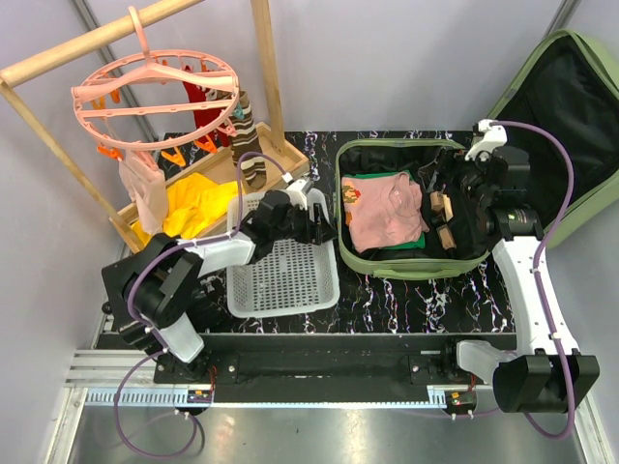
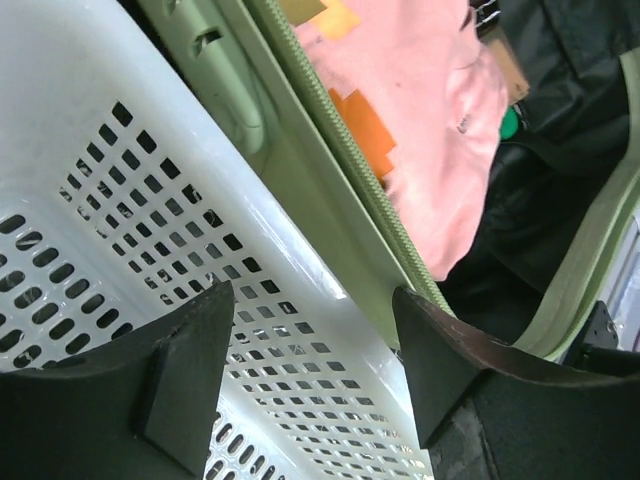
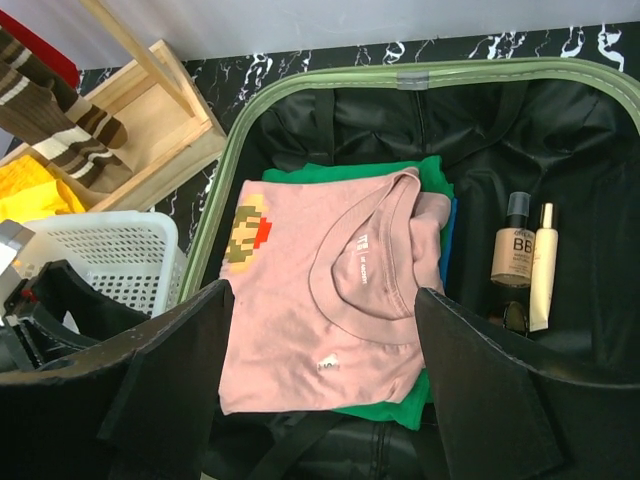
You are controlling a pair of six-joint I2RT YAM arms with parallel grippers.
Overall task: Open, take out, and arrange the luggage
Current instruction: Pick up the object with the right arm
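The luggage (image 1: 401, 266), a light-green hard-shell suitcase, lies open on the right of the table. Its black-lined lid (image 1: 580, 106) leans up at the back right. Inside, a folded pink T-shirt (image 3: 330, 300) rests on a green garment (image 3: 400, 410). Two cosmetic bottles (image 3: 515, 255) lie in the black lining to its right. My right gripper (image 3: 325, 330) hovers open above the pink shirt with nothing between its fingers. My left gripper (image 2: 315, 360) is open over the white basket's (image 2: 120, 200) right wall, just beside the suitcase's green rim (image 2: 330, 180), and holds nothing.
The white perforated basket (image 1: 285, 275) stands left of the suitcase. Behind it is a wooden tray (image 1: 290, 155) with yellow cloth (image 1: 198, 208) and striped socks (image 1: 251, 145). A pink round peg hanger (image 1: 155, 87) hangs from a wooden rack at the far left.
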